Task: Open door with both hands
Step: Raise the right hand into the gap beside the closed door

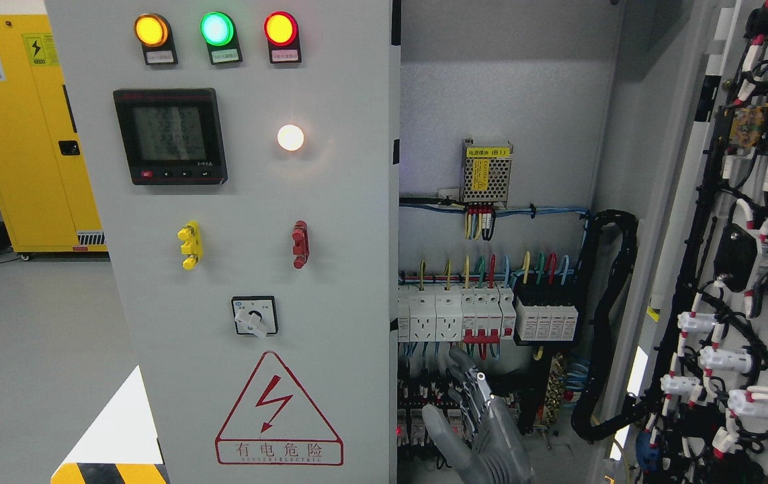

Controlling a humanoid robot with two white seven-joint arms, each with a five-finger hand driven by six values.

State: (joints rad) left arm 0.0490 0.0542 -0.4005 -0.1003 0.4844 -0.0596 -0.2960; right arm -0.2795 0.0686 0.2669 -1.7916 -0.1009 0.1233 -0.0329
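1. Grey workshop floor (27,336) lies to the left of the grey electrical cabinet; a yellow cabinet (27,134) with warning labels stands on it, well behind.
2. Left door (249,242) of the electrical cabinet: closed, facing the camera, filling the middle of the view.
3. On that door, top row: amber lamp (151,30), green lamp (217,28), red lamp (281,28), all lit.
4. Below the lamps: black digital meter (170,136); to its right a lit white lamp (290,137).
5. Lower on the door: yellow handle (190,245), red handle (300,244), rotary switch (254,316), and a red triangular shock-warning sign (279,413).
6. Right door (746,269): swung wide open at the far right, its inner face carrying black cable looms and white connectors.
7. Cabinet interior, right of the closed door: power supply unit (486,172) with yellow label, and beneath it a row of breakers (484,312) with coloured wires.
8. Hand (474,417): grey, raised inside the open bay just below the breakers, fingers (462,366) apart and extended upward, holding nothing. Its arm's side of entry is the bottom edge, just right of centre.
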